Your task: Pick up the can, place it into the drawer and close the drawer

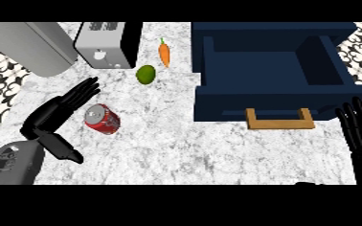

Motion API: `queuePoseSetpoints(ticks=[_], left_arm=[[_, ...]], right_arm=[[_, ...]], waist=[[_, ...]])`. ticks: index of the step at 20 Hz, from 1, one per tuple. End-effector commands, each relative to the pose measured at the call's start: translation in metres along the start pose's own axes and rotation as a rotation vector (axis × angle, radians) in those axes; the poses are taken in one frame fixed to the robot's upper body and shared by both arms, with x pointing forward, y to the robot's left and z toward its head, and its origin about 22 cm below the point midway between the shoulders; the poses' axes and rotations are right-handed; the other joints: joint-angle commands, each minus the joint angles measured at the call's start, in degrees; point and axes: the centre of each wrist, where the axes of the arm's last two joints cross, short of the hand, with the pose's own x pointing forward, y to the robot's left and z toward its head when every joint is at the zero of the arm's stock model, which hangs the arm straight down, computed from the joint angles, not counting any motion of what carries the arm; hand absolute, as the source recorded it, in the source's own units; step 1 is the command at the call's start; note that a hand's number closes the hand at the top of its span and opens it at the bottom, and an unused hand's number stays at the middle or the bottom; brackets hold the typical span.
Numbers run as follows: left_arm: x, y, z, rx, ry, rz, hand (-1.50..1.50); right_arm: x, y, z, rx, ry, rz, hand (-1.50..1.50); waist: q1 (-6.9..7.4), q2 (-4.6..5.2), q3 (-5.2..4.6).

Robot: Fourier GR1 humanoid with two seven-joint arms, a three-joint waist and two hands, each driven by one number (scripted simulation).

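Left hand (60,111) was spread open right beside the red soda can (102,118) standing near the counter's (184,143) left edge, not touching. Navy drawer (272,72) sat open; right hand (349,124) rested straight-fingered at the right edge.

You get one head view, looking steeply down, close over the tabletop (212,148); forearms enter from the bottom edge.

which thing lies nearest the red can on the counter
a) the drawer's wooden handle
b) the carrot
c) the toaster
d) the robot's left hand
d: the left hand is open with its fingers right beside the can, which stands upright, while the carrot, the toaster and the handle of the open drawer are all further off.
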Motion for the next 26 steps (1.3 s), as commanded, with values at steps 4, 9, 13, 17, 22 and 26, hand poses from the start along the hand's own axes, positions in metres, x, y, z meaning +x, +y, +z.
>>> queuePoseSetpoints(ticks=[4, 9, 13, 17, 22, 26], left_arm=[[0.002, 0.027, -0.006, -0.012, -0.012, -0.003, -1.50], [-0.045, 0.014, 0.014, -0.010, -0.007, 0.035, -1.50], [-0.055, 0.016, 0.030, -0.013, 0.024, 0.011, -1.50], [-0.051, 0.018, -0.004, 0.010, 0.038, 0.019, -1.50], [-0.056, 0.035, 0.019, 0.022, 0.054, 0.041, -1.50], [-0.061, 0.027, 0.007, 0.020, 0.078, 0.025, -1.50]], right_arm=[[-0.004, 0.006, -0.007, 0.009, -0.006, 0.002, -1.50], [-0.001, 0.006, -0.012, -0.012, -0.012, 0.010, -1.50], [0.010, 0.015, 0.005, 0.002, -0.010, 0.009, -1.50], [0.010, -0.005, -0.005, -0.006, -0.032, -0.003, -1.50], [0.008, -0.004, -0.002, -0.001, -0.004, -0.008, -1.50], [0.007, -0.001, 0.012, 0.002, -0.034, -0.020, -1.50]], waist=[[0.04, -0.01, 0.00], [-0.35, 0.17, -0.07], [-0.39, 0.07, -0.06], [-0.65, 0.16, -0.06], [-1.01, 0.30, -0.11], [-1.08, 0.24, -0.09]])
